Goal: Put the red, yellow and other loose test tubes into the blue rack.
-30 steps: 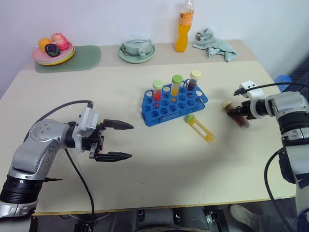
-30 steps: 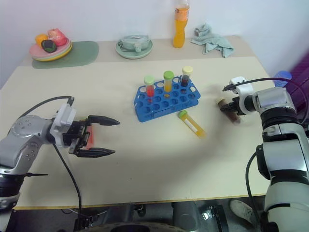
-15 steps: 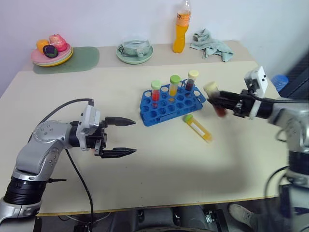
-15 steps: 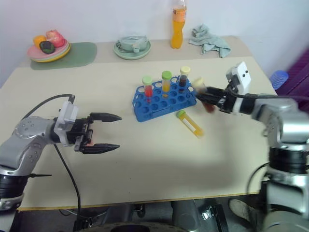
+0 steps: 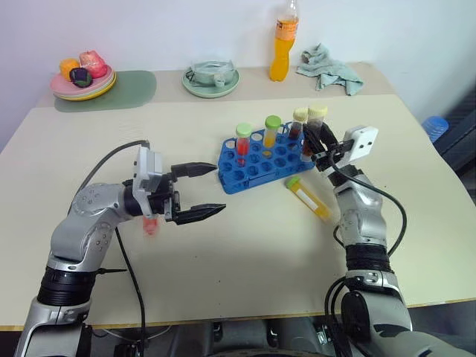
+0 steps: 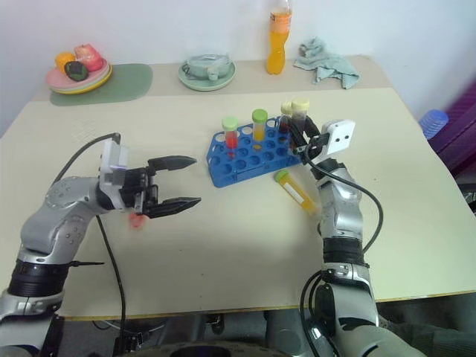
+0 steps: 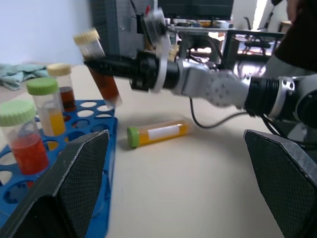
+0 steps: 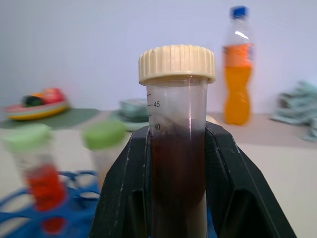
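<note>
Bright, even light, soft shadows on the table (image 5: 245, 245); right wrist view's background out of focus.

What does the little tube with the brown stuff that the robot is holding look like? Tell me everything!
The brown tube is a clear plastic tube with a ribbed cream screw cap and printed measuring marks on its side. Dark brown liquid fills most of it. It stands nearly upright, pinched between the two black fingers of the right claw, which is shut on it. It hangs in the air over the right end of the blue rack, cap up.
</note>
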### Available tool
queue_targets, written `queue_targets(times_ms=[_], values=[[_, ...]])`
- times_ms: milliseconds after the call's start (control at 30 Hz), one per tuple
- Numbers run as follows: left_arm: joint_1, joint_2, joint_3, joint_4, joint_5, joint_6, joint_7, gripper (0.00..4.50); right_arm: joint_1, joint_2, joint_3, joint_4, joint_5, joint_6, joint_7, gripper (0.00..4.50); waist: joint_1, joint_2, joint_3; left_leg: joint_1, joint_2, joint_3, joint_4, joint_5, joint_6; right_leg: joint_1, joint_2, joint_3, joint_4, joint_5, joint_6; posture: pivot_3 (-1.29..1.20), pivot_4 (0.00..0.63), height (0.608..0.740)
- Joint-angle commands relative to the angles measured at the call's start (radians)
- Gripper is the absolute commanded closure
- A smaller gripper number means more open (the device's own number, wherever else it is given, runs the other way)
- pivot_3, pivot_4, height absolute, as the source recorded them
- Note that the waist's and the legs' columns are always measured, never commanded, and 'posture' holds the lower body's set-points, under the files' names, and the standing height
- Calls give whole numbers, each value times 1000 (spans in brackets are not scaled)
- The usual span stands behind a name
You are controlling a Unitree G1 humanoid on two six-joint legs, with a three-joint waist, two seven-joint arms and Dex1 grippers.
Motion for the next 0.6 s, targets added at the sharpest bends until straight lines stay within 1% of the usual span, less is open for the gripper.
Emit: queue_targets(times_ms=[33,133,233,433,600], values=[[-19,-24,2,-11,1,-15,23,0,-78,7,-12,108,8,-133,-29,3686,-1,0,0,0,0,0,0,0,-1,0,0,0,0,0,0,0,150,740],[-24,-40,-4,-20,7,-12,39,0,-128,-3,-14,231,9,-194,-36,3686,-1,0,0,0,0,0,0,0,-1,0,0,0,0,0,0,0,150,740],[-21,-39,-4,-29,9,-10,45,0,-150,1,-5,295,20,-224,-16,3686,1,0,0,0,0,0,0,0,-1,0,0,0,0,0,0,0,150,740],[-13,-30,6,-39,9,-9,49,0,-124,26,10,301,45,-234,13,3686,-1,0,0,1,1,0,0,0,0,1,0,0,0,0,0,0,150,740],[-16,-28,5,-38,10,-7,52,0,-98,21,10,288,53,-237,18,3686,1,0,0,1,1,0,0,0,0,1,0,0,0,0,0,0,150,740]])
